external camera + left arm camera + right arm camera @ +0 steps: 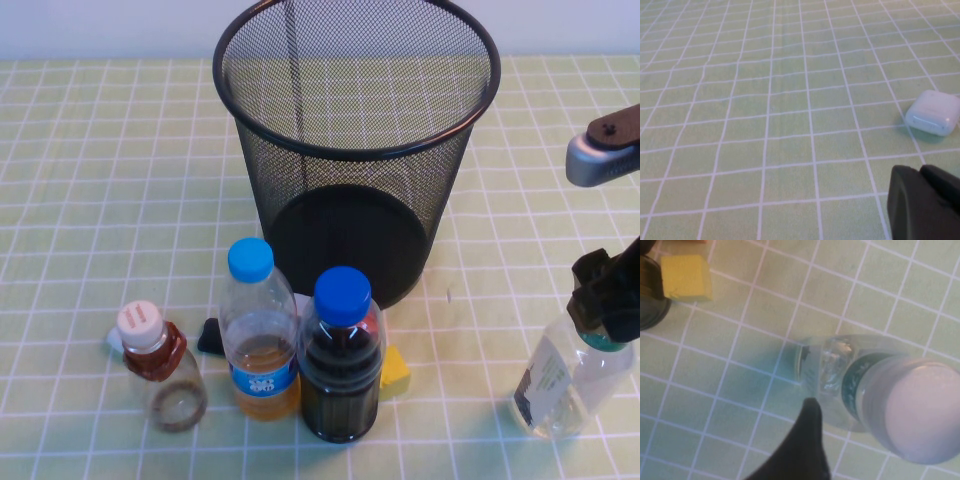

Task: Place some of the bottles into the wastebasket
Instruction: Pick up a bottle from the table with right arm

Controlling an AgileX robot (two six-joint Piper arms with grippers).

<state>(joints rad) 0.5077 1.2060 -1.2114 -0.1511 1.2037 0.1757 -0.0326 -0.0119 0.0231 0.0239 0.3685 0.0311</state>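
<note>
A staged tabletop test setup: green checked tablecloth point(90, 200) against a bare white wall point(100, 25).
</note>
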